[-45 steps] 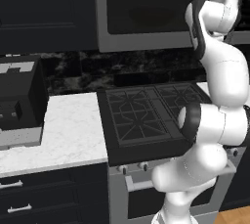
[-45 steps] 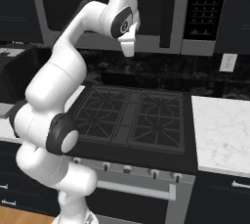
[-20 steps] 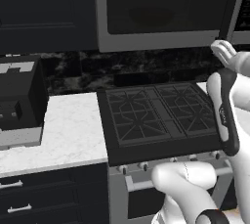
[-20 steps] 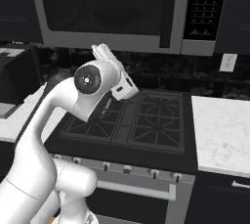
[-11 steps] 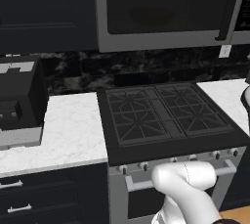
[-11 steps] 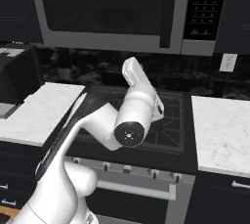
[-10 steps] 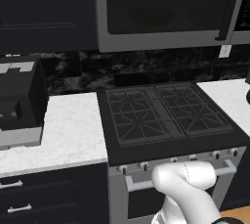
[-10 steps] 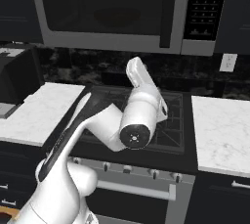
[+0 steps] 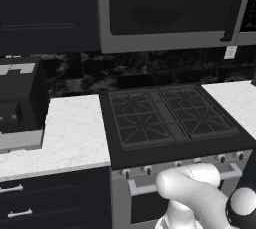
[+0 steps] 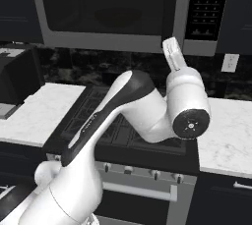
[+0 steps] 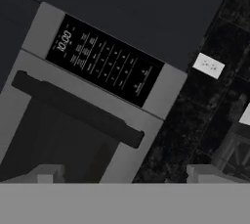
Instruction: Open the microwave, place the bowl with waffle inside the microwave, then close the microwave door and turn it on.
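Microwave door shut, ahead of open hand.

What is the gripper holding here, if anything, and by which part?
Nothing is held. The gripper is open with nothing between its fingertips, aimed at the microwave door near its dark bar handle, not touching it.

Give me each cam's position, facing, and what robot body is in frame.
Left base view: behind-left, faces the stove and microwave; white arm base at lower right.
Right base view: behind-right, same stove and microwave; arm crosses the centre.
Hand view: rolled, looks along the open gripper at the closed microwave door, its handle and control panel.
Shared: microwave.
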### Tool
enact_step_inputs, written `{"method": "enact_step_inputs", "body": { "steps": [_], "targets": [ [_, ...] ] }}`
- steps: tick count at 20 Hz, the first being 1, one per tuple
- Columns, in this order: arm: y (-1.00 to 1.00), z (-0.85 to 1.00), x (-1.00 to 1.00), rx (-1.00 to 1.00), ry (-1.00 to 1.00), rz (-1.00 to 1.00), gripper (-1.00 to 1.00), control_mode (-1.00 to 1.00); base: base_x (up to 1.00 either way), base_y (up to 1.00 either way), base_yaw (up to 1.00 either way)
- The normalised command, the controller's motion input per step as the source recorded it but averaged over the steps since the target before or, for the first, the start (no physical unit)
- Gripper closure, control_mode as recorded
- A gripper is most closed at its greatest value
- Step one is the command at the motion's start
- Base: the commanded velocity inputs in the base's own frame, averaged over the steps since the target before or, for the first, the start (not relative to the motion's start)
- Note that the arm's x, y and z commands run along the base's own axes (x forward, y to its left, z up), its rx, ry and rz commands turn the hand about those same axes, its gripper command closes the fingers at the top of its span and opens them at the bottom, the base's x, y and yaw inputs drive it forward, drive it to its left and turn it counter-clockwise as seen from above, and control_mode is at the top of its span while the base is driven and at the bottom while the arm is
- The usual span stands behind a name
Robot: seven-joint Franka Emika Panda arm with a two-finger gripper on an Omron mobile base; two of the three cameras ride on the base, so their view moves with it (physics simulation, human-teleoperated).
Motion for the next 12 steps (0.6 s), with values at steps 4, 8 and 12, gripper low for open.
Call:
{"method": "enact_step_inputs", "body": {
  "steps": [4,8,12],
  "targets": [
    [-0.03,0.21,0.47,0.00,0.00,0.10,-1.00,-1.00,0.00,0.00,0.00],
    [-0.13,0.18,0.23,0.00,0.00,0.10,1.00,-1.00,0.00,0.00,0.00],
    [-0.09,0.01,0.33,0.00,-0.04,0.09,1.00,-1.00,0.00,0.00,0.00]
  ]
}}
